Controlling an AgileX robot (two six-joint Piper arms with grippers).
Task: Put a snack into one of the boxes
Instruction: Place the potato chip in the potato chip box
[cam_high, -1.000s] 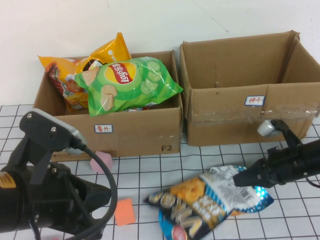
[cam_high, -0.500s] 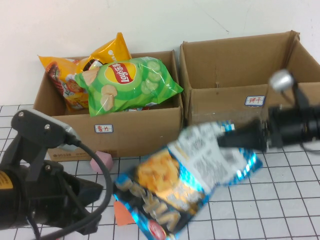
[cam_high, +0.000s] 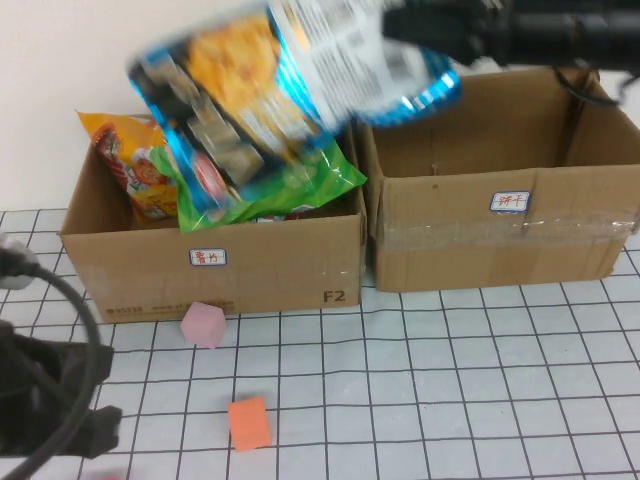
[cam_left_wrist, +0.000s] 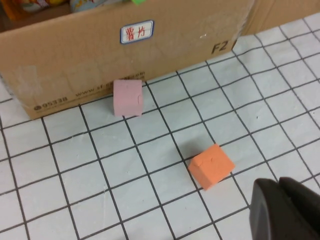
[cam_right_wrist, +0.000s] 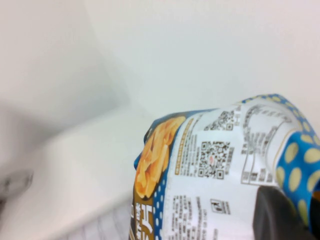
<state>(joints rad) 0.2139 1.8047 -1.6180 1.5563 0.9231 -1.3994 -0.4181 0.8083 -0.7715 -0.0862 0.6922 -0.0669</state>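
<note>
High view: blue snack bag (cam_high: 270, 95) pinched at one end in right gripper (cam_high: 400, 25), airborne over left cardboard box (cam_high: 280, 265) at the desk's far edge, long axis slanting down-left from the jaws; left gripper (cam_left_wrist: 287, 210) near-left corner, jaws closed, empty.

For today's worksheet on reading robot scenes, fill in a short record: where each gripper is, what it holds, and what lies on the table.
right gripper: raised above the boxes, shut on blue snack bag
left gripper: high over the table, near side
left box: holds green chip bag, orange bag
right box: contents not visible
table: pink cube, orange cube
</note>
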